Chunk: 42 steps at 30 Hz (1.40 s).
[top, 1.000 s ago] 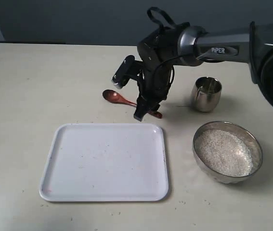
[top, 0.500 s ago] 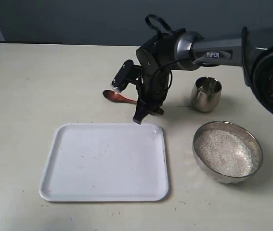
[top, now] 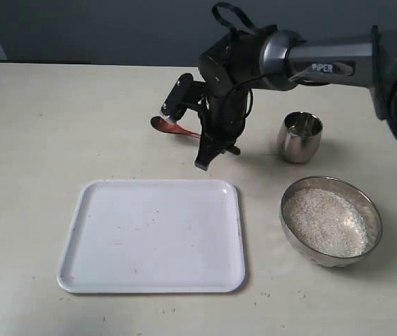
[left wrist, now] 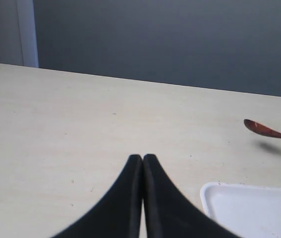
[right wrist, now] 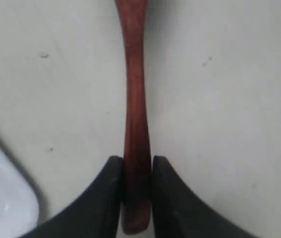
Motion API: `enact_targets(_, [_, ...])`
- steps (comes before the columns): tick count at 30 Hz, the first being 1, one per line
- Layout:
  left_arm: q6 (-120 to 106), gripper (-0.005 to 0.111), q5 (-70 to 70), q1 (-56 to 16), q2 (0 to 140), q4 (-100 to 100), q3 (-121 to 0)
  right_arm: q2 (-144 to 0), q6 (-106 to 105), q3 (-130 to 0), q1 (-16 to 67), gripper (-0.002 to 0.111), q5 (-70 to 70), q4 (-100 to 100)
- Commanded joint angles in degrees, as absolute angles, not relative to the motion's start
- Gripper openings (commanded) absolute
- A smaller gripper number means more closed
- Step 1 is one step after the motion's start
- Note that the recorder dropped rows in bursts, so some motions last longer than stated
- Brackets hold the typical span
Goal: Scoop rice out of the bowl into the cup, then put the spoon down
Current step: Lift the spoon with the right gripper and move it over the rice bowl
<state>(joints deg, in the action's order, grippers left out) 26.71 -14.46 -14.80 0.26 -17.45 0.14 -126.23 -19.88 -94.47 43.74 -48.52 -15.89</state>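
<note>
Slippage is the main risk. The right arm's jaws are clamped on the spoon [right wrist: 134, 99] only at the very tail of its slim, glossy handle. The long run of wood ahead of the grip acts as a lever, so the spoon could pivot or slide in the pinch once it digs into the rice [top: 328, 222] or carries a load. A tilted spoon would likely shed grains on the desk [top: 37, 126] on the way to the cup [top: 300, 137], whose narrow mouth leaves little margin. The path to the bowl [top: 287, 234] also runs close by the cup, and a low sweep might knock it over. The spoon hangs just off the desk, its shadow lying apart from it in the left wrist view. In the exterior view it sits beyond the far edge of the white tray [top: 156, 238] and left of the cup. The right arm [top: 324, 68] reaches in from the right, its wrist bent so the jaws point down toward the tray's far edge, and the spoon sticks out leftward from them, roughly level. The left arm's jaws are pressed together and empty, held high and away from the tray.
</note>
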Motion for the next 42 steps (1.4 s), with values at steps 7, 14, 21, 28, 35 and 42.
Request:
enact_targets(7, [26.86,0.001,-13.72,-15.05,0.00,-17.63,0.00,-114.53,-19.91,-94.41,47.08,0.000,-69.96,-20.89])
enact_targets(14, [26.86,0.001,-13.72,-15.05,0.00,-17.63,0.00,-106.65,-18.00,-92.44,50.49,0.000,-69.96,-22.67])
enact_targets(21, [26.86,0.001,-13.72,-15.65,0.00,-17.63,0.00,-96.43,-11.48,-83.02,51.45,0.000,-69.96,-23.12])
enact_targets(28, [26.86,0.001,-13.72,-16.68,0.00,-17.63,0.00,-84.94,-4.31,-64.64,51.45,0.000,-69.96,-28.71])
enact_targets(35, [26.86,0.001,-13.72,-16.68,0.00,-17.63,0.00,-76.67,0.31,-50.91,51.45,0.000,-69.96,-35.79])
enact_targets(42, [26.86,0.001,-13.72,-16.68,0.00,-17.63,0.00,-73.52,0.00,-41.16,51.45,0.000,-69.96,-38.87])
